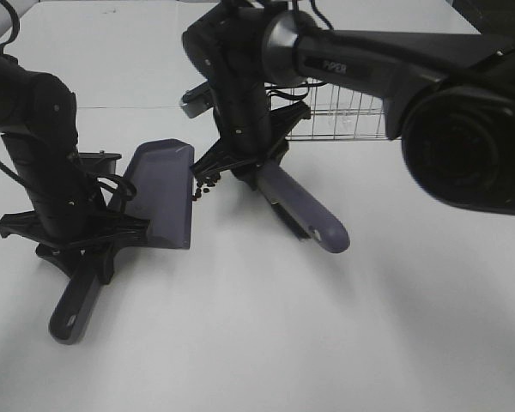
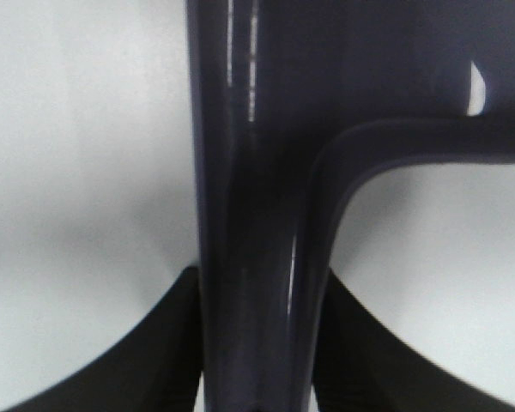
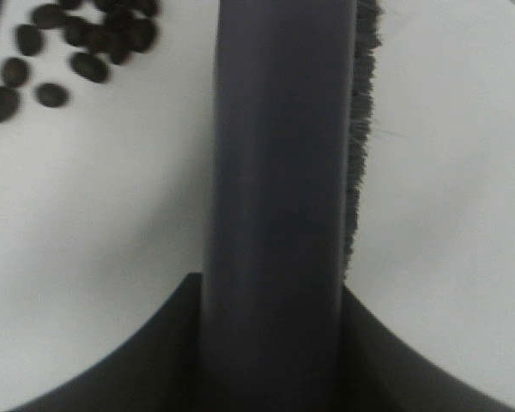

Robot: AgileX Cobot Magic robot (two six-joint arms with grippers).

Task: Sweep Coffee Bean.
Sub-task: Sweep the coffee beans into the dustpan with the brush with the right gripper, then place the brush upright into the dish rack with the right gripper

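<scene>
The coffee beans (image 1: 203,185) lie in a small dark bunch on the white table (image 1: 326,343), just beside the open edge of the dustpan (image 1: 161,193), with the brush (image 1: 307,213) close on their other side. A few beans sit a little apart from the bunch, so a straight push could miss them and leave them behind. The beans are tiny and round, so a fast push could make them roll or hop past the side of the dustpan. I cannot tell if the dustpan edge sits flat on the table, and if it does not, beans could slip under it. In the right wrist view the bristles (image 3: 361,129) that show stick out on the far side of the handle from the beans, so the brush may need to turn first. The left gripper (image 2: 257,352) is closed tight on the dustpan handle, and the right gripper (image 3: 273,343) is closed tight on the brush handle. If a handle twists in the fingers, the push goes crooked. The wire basket (image 1: 343,112) stands behind the right arm, which could bump it
</scene>
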